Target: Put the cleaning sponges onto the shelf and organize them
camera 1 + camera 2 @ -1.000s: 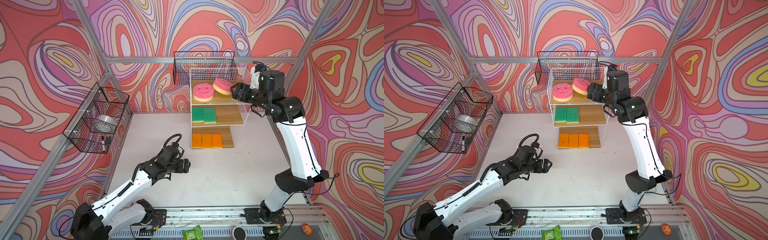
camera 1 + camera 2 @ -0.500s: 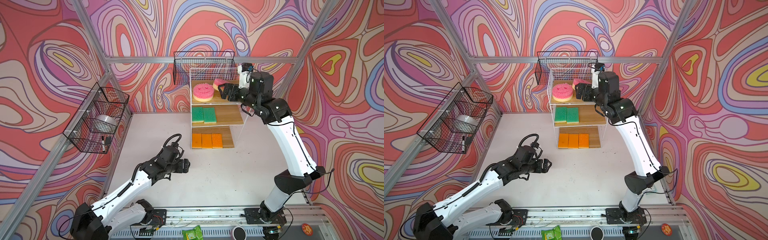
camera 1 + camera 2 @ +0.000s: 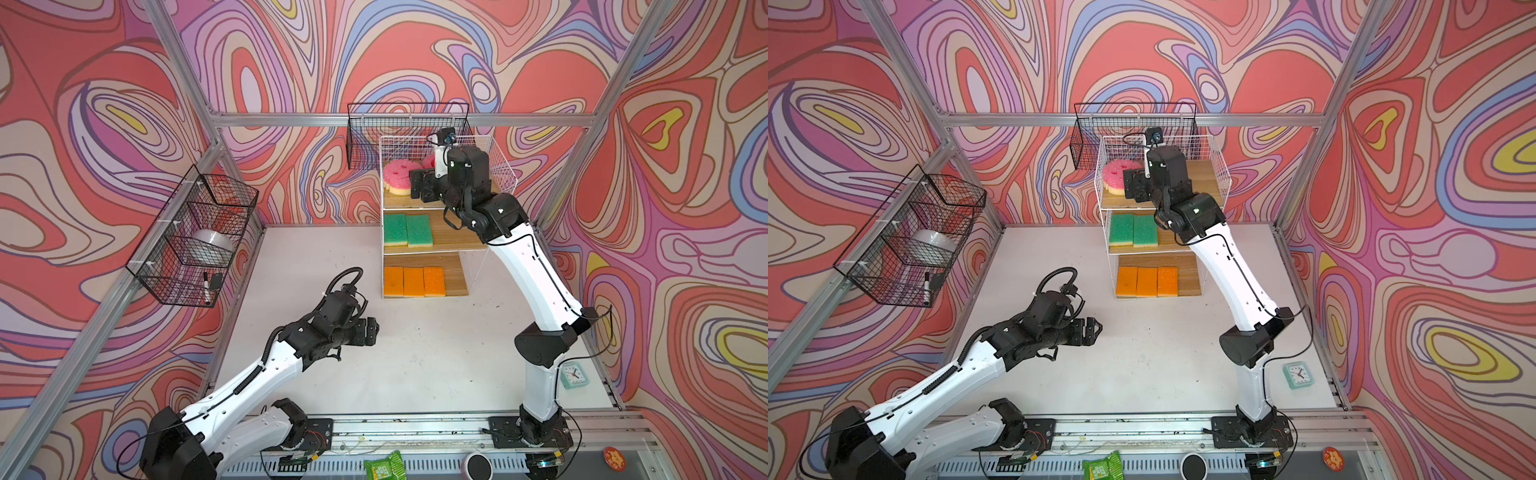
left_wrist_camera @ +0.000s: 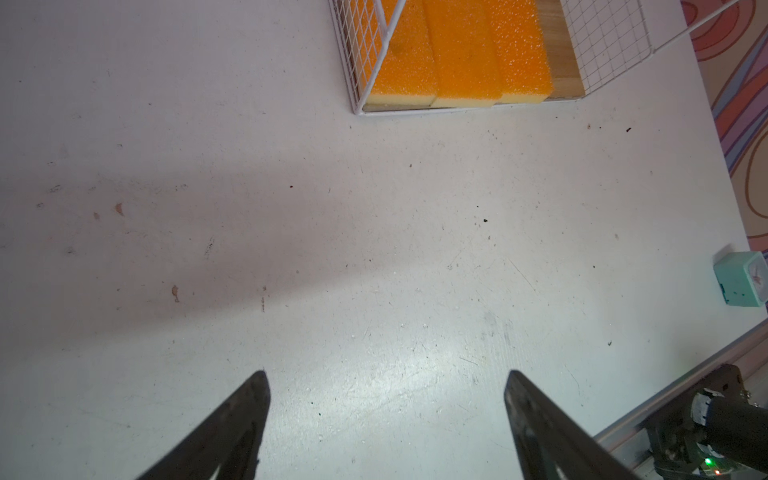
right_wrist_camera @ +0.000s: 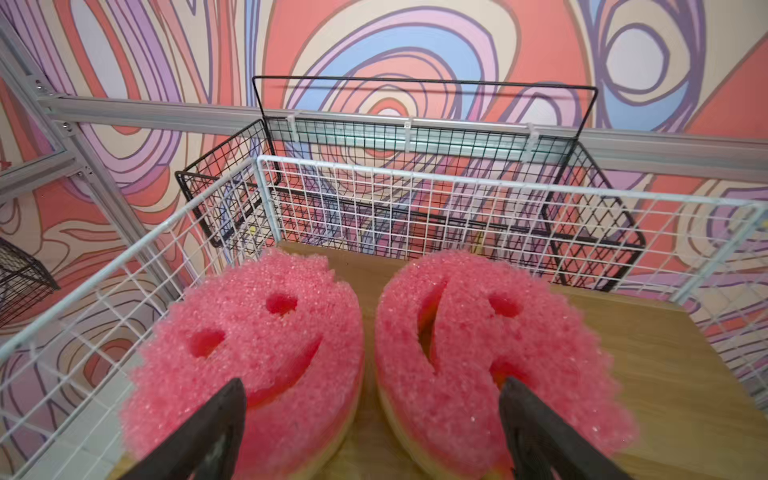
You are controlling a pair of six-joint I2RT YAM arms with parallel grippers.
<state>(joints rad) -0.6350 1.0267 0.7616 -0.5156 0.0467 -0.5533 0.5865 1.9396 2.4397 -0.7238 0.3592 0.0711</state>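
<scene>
The shelf (image 3: 505, 166) (image 3: 1221, 174) stands at the back of the table. On its top board two round pink smiley sponges (image 5: 257, 345) (image 5: 478, 353) lie side by side. In both top views one (image 3: 397, 174) (image 3: 1115, 176) shows well; my right arm hides most of its neighbour (image 3: 429, 160). Two green sponges (image 3: 407, 230) (image 3: 1133, 230) lie on the middle board and three orange ones (image 3: 413, 281) (image 3: 1146, 281) (image 4: 457, 54) on the bottom board. My right gripper (image 3: 417, 187) (image 3: 1133, 185) (image 5: 372, 380) hangs open just above both pink sponges, holding nothing. My left gripper (image 3: 372, 330) (image 3: 1096, 330) (image 4: 387, 372) is open and empty above bare table.
A black wire basket (image 3: 374, 137) hangs right behind the shelf's top tier, and another (image 3: 195, 237) on the left wall. A teal clock (image 3: 573, 374) (image 4: 742, 278) sits by the right arm's base. A green packet (image 3: 384, 467) lies on the front rail.
My right gripper has swung left from the shelf's right side to over the top board, now covering the right-hand pink sponge. The left arm has not moved.
</scene>
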